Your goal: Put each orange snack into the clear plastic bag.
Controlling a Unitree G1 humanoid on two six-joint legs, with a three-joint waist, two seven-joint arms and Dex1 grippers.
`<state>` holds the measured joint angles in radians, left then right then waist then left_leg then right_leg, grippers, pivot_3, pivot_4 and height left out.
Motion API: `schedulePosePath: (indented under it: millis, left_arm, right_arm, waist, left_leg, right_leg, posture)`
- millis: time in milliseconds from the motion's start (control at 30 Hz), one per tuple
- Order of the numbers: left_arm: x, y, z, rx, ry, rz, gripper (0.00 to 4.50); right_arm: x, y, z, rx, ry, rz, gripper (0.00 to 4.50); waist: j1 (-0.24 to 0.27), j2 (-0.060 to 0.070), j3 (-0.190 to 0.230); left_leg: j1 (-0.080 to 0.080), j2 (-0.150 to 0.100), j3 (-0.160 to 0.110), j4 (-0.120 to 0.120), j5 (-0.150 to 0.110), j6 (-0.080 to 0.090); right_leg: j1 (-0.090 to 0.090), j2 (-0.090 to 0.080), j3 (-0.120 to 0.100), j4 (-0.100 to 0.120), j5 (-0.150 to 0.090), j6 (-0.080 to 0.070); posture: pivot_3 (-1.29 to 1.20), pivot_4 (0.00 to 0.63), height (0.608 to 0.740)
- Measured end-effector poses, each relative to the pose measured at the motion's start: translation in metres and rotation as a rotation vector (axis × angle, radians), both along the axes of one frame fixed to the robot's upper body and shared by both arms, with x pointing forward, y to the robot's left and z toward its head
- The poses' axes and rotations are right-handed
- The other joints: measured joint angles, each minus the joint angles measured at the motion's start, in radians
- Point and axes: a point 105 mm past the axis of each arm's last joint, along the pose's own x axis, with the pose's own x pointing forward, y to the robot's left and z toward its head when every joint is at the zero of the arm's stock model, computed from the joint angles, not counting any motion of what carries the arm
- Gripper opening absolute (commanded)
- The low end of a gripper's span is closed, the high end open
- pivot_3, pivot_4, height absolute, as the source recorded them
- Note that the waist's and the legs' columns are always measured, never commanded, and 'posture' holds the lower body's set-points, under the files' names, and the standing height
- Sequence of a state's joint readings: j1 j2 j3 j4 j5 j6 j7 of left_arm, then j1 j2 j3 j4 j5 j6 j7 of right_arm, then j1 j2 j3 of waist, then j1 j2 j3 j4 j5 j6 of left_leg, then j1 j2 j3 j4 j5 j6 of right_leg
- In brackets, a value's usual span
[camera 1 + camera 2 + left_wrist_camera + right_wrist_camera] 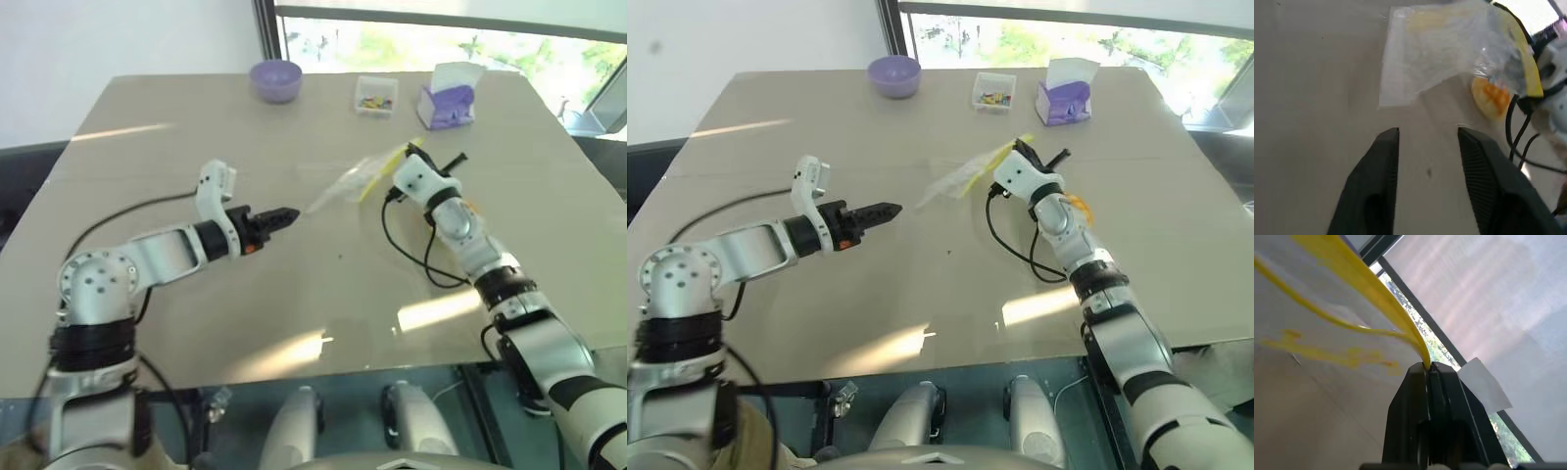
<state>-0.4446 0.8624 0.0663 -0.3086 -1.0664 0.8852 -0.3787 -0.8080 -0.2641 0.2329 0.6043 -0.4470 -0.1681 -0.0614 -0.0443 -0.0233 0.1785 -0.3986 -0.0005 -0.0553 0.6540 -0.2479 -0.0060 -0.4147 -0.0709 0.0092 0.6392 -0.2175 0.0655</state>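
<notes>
The clear plastic bag (345, 182) hangs slanted over the middle of the table, one end lifted. My right gripper (1023, 149) is shut on its yellow zip strip (1369, 286), which runs out from between the closed fingertips (1420, 374). An orange snack (1490, 97), round with a grid top, lies on the table just beyond the bag, close beside my right forearm (1076, 204). My left gripper (285, 214) hovers low over the table, pointing at the bag's lower end, a short way off. Its two black fingers (1382, 161) stand open with nothing between them.
At the table's far edge stand a purple bowl (275, 78), a small clear box of colourful bits (375, 95) and a purple tissue box (449, 101). A black cable (407, 245) loops on the table beside my right arm. A window runs behind the table.
</notes>
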Motion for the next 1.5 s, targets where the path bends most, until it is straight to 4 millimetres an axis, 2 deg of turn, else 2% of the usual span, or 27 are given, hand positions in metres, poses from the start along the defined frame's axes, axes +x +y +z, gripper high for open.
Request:
schedulePosePath:
  millis: [100,167,267,367,600,800,1000,1100,1200,1367,1500]
  left_arm:
    - [-0.009,-0.014,0.018,0.151,-0.259,-0.150,2.23]
    - [-0.011,-0.022,0.015,0.193,-0.311,-0.201,2.23]
    - [-0.008,-0.034,-0.001,0.274,-0.307,-0.239,2.23]
    - [-0.007,-0.043,-0.009,0.278,-0.282,-0.247,2.23]
    - [0.006,-0.064,-0.014,0.292,-0.297,-0.189,2.23]
    - [0.019,-0.069,-0.011,0.320,-0.334,-0.131,2.23]
    - [0.024,-0.076,-0.014,0.328,-0.323,-0.110,2.23]
    - [0.026,-0.082,-0.013,0.320,-0.325,-0.112,1.50]
    - [0.028,-0.082,-0.014,0.325,-0.323,-0.105,0.12]
    - [0.038,-0.073,-0.019,0.350,-0.329,-0.075,0.05]
    - [0.052,-0.059,-0.016,0.391,-0.473,-0.072,0.05]
  right_arm:
    - [-0.005,0.006,0.002,-0.032,0.009,-0.024,0.00]
    - [-0.008,0.009,0.001,-0.037,0.025,-0.038,0.00]
    - [-0.011,0.010,-0.002,-0.027,0.060,-0.071,0.00]
    - [-0.013,0.011,-0.004,-0.017,0.082,-0.089,0.00]
    - [-0.015,0.014,0.000,-0.005,0.083,-0.100,0.00]
    - [-0.016,0.016,-0.001,-0.013,0.086,-0.100,0.00]
    - [-0.017,0.016,0.000,-0.012,0.085,-0.102,0.00]
    - [-0.018,0.016,-0.002,-0.015,0.091,-0.103,0.00]
    - [-0.019,0.015,-0.002,-0.015,0.093,-0.105,0.00]
    - [-0.020,0.012,0.000,-0.016,0.093,-0.100,0.00]
    - [-0.020,0.011,0.000,0.002,0.110,-0.079,0.00]
  waist:
    - [0.002,0.003,0.000]
    - [0.001,0.004,0.000]
    - [-0.001,0.004,0.001]
    - [-0.006,0.005,0.001]
    - [-0.026,0.005,0.002]
    - [-0.028,0.005,0.002]
    - [-0.027,0.005,0.002]
    - [-0.027,0.005,0.002]
    - [-0.027,0.005,0.002]
    - [-0.026,0.005,0.002]
    - [-0.022,0.005,0.002]
  left_leg:
    - [0.000,-0.002,-0.008,-0.002,0.002,-0.003]
    - [-0.001,-0.002,-0.014,-0.003,0.003,-0.004]
    - [-0.002,-0.002,-0.024,-0.003,0.003,-0.005]
    - [-0.003,-0.002,-0.031,-0.003,0.004,-0.006]
    - [-0.003,-0.012,-0.045,-0.002,0.008,-0.011]
    - [-0.005,-0.016,-0.050,-0.001,0.012,-0.016]
    - [-0.015,-0.018,-0.061,0.005,0.012,-0.017]
    - [-0.017,-0.020,-0.064,0.009,0.012,-0.017]
    - [-0.018,-0.024,-0.066,0.014,0.012,-0.017]
    - [-0.017,-0.032,-0.070,0.017,0.011,-0.015]
    - [-0.018,-0.032,-0.062,0.018,0.012,-0.016]
  right_leg:
    - [0.001,-0.002,-0.009,0.001,-0.003,-0.004]
    - [0.002,-0.002,-0.014,0.003,-0.005,-0.007]
    - [0.003,-0.002,-0.022,0.006,-0.007,-0.010]
    - [0.004,-0.002,-0.028,0.009,-0.009,-0.012]
    - [0.004,-0.012,-0.043,0.025,-0.020,-0.013]
    - [0.004,-0.016,-0.048,0.027,-0.022,-0.012]
    - [0.002,-0.017,-0.058,0.027,-0.022,-0.012]
    - [0.002,-0.019,-0.061,0.028,-0.023,-0.011]
    - [0.002,-0.024,-0.062,0.038,-0.028,-0.010]
    - [0.001,-0.033,-0.066,0.053,-0.037,-0.010]
    - [-0.007,-0.034,-0.059,0.059,-0.039,-0.010]
  posture:
    - [0.00,0.150,0.720]
    - [0.00,0.150,0.715]
    - [0.00,0.150,0.708]
    - [0.00,0.150,0.702]
    - [0.00,0.150,0.691]
    - [0.00,0.150,0.682]
    - [0.00,0.150,0.675]
    - [0.00,0.150,0.672]
    - [0.00,0.150,0.669]
    - [0.00,0.150,0.666]
    - [0.00,0.150,0.666]
